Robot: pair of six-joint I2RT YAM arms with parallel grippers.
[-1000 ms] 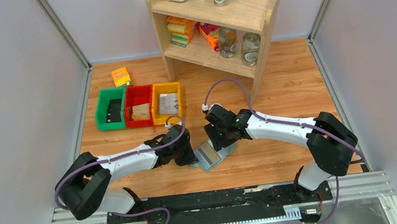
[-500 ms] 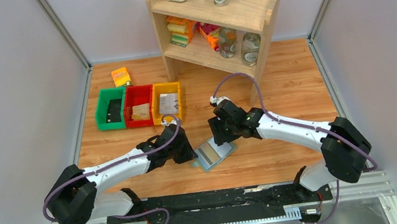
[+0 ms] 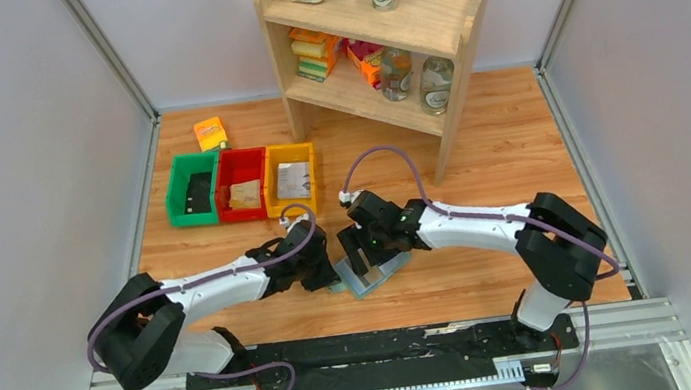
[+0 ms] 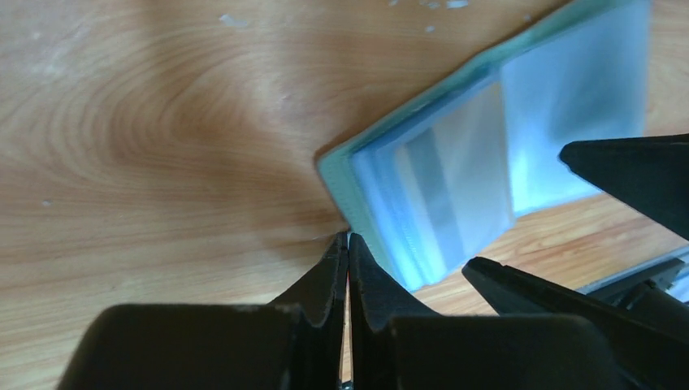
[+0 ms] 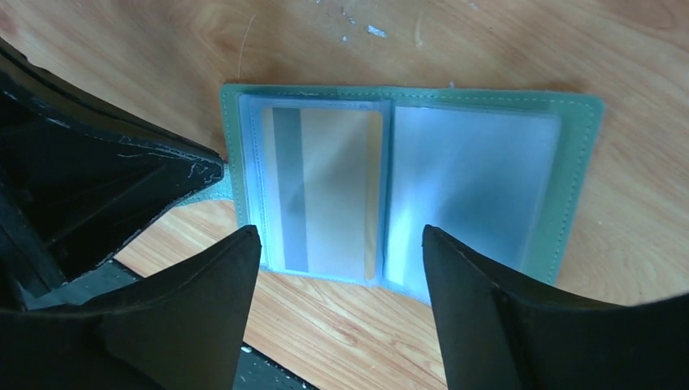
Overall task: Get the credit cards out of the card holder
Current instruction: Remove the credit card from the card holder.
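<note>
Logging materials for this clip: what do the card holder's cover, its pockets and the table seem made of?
Card holder cover: matte sage-green, likely faux leather or fabric; stitching lines its edge. Pockets: clear, faintly glossy plastic; a striped card shows through. Table: wood grain, possibly laminate.

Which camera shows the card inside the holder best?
Right wrist: the card shows nearly whole, flat in the open holder. Left wrist catches it blurred and slanted; the top view shows it tiny.
</note>
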